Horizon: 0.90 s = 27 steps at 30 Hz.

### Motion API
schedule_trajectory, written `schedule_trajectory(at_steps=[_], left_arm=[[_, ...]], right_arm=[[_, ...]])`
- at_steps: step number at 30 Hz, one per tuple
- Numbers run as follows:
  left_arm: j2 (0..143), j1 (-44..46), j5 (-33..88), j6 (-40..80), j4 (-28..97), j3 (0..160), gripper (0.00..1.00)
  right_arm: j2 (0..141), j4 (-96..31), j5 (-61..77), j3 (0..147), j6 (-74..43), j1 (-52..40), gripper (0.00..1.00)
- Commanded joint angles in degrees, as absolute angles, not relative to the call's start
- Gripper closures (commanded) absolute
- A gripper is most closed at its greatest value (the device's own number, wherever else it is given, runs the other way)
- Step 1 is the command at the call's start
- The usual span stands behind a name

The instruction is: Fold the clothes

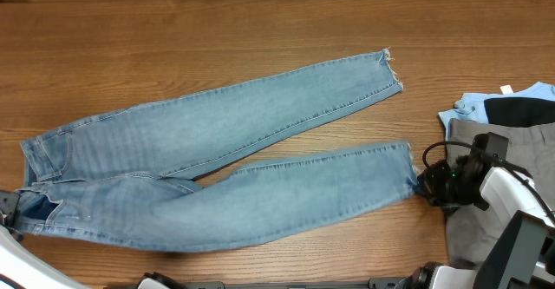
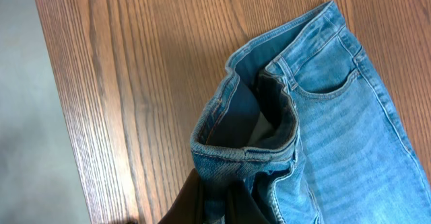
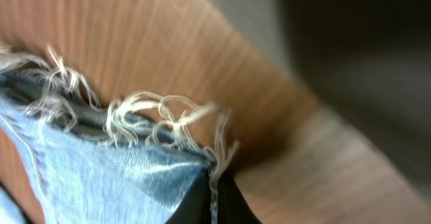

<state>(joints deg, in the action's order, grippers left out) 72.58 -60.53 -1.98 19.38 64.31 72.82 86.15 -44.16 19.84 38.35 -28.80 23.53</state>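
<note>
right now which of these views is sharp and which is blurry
overhead: evenly lit and sharp, the jeans cast only faint shadows; left wrist: crisp on the waistband and the grain of the table; right wrist: soft on the table, the frayed hem fairly clear, top right corner dark and blurred

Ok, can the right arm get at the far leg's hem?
Likely yes: only bare table lies between the right tool and the far hem, though the tool is shut on the near hem.
</note>
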Motion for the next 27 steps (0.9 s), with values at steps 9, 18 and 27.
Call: schedule_trajectory(at_steps=[9,18,27], left_arm=[[72.75,-61.17,-2.46,21.08,64.75,74.59,0.96],[72.64,-61.17,-7.7,23.22,65.91,74.59,0.96],[72.77,-61.14,-10.92,24.47,65.45,74.59,0.96]], right_arm=[[76.6,-68.95,16.58,68.99,-26.33,28.91,0.96],[74.24,-81.84,17.98,85.6,-24.6,34.52,0.96],[74.54,-80.12,22.63,92.27,-28.8,34.44,0.96]])
